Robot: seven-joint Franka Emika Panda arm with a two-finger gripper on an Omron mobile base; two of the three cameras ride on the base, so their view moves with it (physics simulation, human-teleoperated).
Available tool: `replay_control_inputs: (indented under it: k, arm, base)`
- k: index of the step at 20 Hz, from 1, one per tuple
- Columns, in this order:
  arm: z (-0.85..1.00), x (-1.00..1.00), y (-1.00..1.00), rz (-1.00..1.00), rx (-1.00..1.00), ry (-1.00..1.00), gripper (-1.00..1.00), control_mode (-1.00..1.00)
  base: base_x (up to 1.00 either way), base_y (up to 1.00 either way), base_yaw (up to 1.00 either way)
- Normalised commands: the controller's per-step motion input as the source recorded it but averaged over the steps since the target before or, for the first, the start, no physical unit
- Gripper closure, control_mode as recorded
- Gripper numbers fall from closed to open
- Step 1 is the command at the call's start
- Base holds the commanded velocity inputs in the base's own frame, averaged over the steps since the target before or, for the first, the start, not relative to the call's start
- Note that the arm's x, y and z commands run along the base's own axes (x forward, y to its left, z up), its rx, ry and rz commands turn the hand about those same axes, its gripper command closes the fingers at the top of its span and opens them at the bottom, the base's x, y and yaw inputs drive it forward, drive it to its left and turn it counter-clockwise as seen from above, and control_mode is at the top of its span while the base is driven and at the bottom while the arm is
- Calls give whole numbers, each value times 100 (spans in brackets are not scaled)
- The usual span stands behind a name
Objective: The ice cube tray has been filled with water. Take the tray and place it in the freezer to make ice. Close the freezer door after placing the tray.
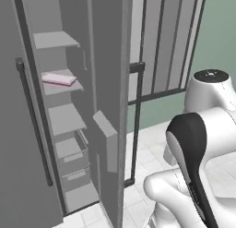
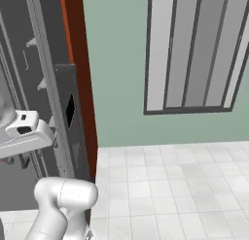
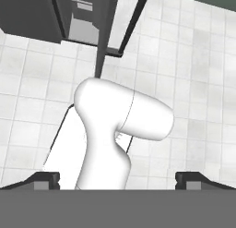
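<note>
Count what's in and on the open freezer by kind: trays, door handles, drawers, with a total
Ice cube tray, on a freezer shelf: 1
Door handles: 2, second one on the open freezer door
Drawers: 2
Total: 5

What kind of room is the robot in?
Probably a kitchen. A tall grey freezer stands open, its door swung out, with shelves inside and a pale ice cube tray lying on one. The floor is white tile, and a barred window sits in a green wall.

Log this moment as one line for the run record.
tray: ice cube tray on freezer shelf | door: freezer door open | hand: open, empty, pointing at floor | next: close door
</note>
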Motion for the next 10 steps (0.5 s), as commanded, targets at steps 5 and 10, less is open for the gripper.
replay_control_inputs:
  k: [5,10]
  arm:
    - [0,0,0,0,0,0,-100,100]
    - [0,0,0,0,0,0,-100,100]
  base:
    - [0,-90,12]
    - [0,-91,31]
